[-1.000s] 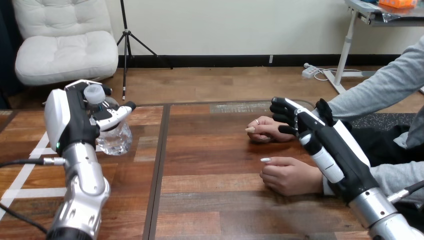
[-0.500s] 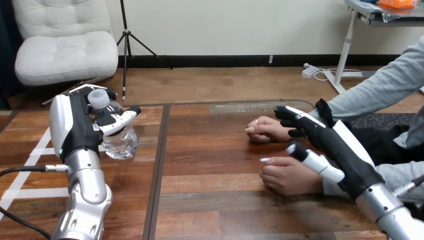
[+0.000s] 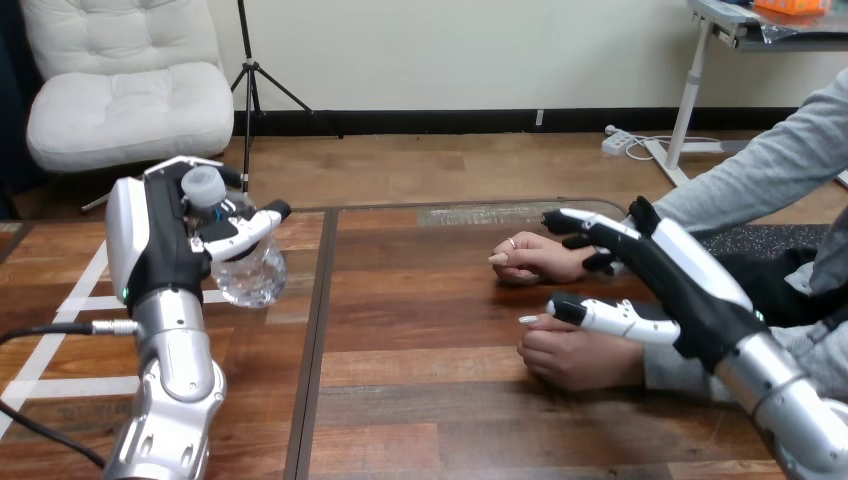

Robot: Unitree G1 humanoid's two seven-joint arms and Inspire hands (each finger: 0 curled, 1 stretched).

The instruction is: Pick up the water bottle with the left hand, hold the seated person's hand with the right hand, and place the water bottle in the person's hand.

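The left hand [image 3: 160,250] clasps the clear plastic water bottle [image 3: 250,282] high up, near the wooden table [image 3: 430,400]'s left edge; it is likely light and crushable. The right hand [image 3: 690,280] is splayed, holding nothing.

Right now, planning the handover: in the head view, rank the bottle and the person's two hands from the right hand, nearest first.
1. Person's upper hand, person's lower hand, both by the right hand: too close to call.
2. Water bottle, far left.

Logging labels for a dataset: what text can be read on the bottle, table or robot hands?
None readable.
The water bottle in the left hand shows no legible label.
The grey strip at the far edge of the table is too blurred to read.
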